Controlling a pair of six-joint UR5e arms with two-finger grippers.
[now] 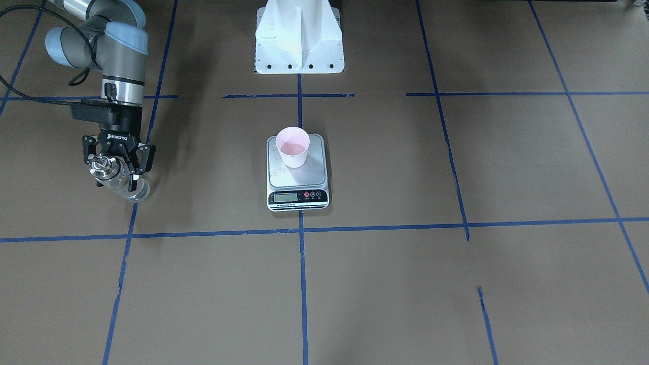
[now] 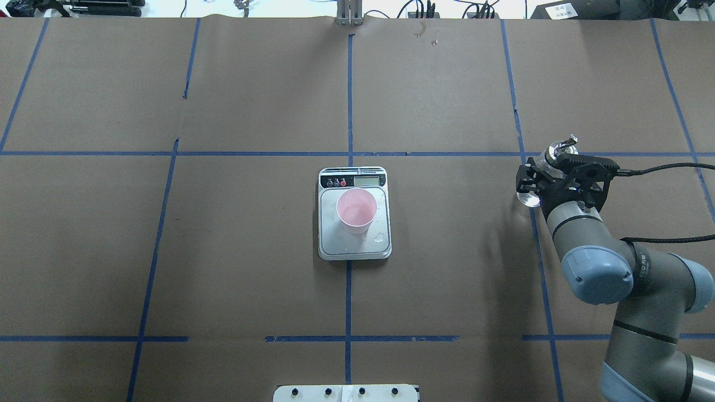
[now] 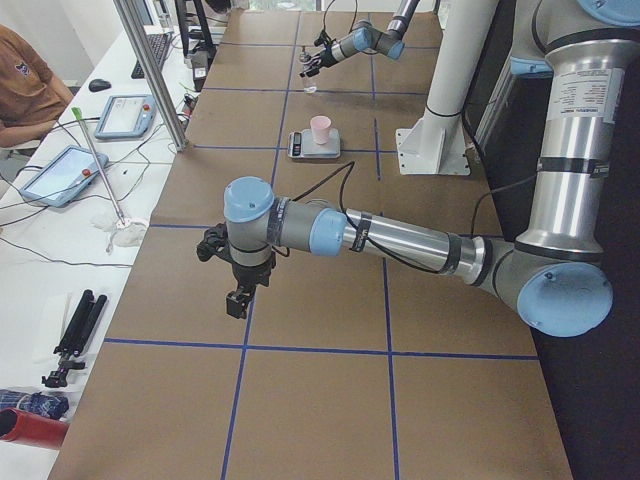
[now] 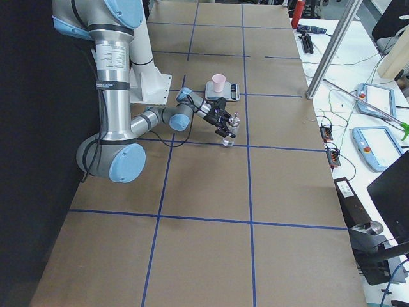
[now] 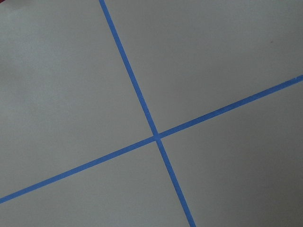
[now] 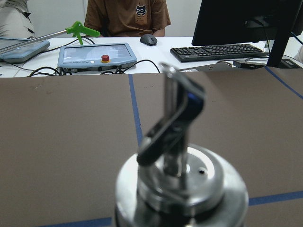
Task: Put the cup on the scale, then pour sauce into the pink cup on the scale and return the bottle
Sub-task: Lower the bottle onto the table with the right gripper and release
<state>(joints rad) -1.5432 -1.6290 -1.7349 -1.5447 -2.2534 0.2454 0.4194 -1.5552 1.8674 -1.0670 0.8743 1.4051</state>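
While the right pincer is clamped round the bottle close to the desk, well apart at 3 o'clock of the scale bearing the cup, seat it upright before unclamping; left pincer state: open and empty.

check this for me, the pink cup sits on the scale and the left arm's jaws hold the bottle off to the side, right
Not quite. The jaws holding the bottle belong to the right arm, not the left, as the overhead exterior view shows. The cup does sit on the scale.
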